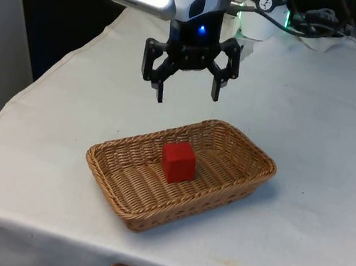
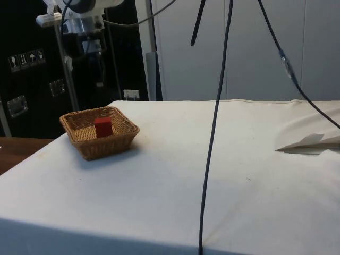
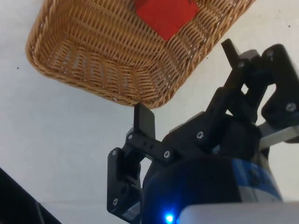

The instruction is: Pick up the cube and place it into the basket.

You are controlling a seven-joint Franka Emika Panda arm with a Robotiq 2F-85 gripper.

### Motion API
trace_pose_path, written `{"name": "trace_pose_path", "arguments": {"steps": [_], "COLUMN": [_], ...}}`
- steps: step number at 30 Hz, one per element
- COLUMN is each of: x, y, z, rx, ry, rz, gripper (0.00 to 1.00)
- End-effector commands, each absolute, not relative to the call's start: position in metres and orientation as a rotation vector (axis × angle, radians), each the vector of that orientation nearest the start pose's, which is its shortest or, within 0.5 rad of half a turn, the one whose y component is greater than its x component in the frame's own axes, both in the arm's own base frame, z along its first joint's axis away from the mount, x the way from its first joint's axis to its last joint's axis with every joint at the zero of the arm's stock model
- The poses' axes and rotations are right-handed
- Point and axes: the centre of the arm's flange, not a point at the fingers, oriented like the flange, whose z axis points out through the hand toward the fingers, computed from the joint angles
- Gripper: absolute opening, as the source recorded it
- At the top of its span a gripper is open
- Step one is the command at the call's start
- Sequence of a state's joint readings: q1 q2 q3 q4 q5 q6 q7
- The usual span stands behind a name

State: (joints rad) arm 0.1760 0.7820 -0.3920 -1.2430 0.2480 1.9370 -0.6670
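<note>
A red cube (image 1: 178,162) rests inside the woven wicker basket (image 1: 122,183), near its middle, and it is visible again as the red cube (image 2: 103,127) in the basket (image 2: 118,139) from the side and as the cube (image 3: 166,15) in the basket (image 3: 88,60) from the wrist. My black gripper (image 1: 187,97) hangs open high above the basket, nothing between its fingers (image 3: 144,120). In the side view the gripper (image 2: 99,79) hovers well above the basket.
The basket sits near the table's front edge on the white cloth (image 1: 315,129). Black cables (image 2: 215,127) hang across the side view. A fold of cloth (image 2: 311,142) lies at the side view's right.
</note>
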Motion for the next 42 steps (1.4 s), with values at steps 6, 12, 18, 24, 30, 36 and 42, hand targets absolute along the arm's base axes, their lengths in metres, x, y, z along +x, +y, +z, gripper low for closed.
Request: {"name": "trace_pose_path", "arguments": {"steps": [6,12,18,24,30,36,42], "x": [0.7362,0.7347,0.7341,0.7344,0.7345,0.7349,0.7350], "y": [-0.0687,-0.0693,-0.0701,-0.0701,-0.0708,-0.0711,-0.0710], "z": [0.3228,0.3249,0.3261,0.3255,0.3251,0.3244,0.3226], "rx": [-3.097,-3.104,-3.115,-3.125,-3.136,-3.148,-3.156], "ry": [-0.653,-0.598,-0.534,-0.486,-0.430,-0.360,-0.294], "rz": [0.083,0.085,0.083,0.081,0.080,0.081,0.085], "gripper": [1.00,1.00,1.00,1.00,1.00,1.00,1.00]}}
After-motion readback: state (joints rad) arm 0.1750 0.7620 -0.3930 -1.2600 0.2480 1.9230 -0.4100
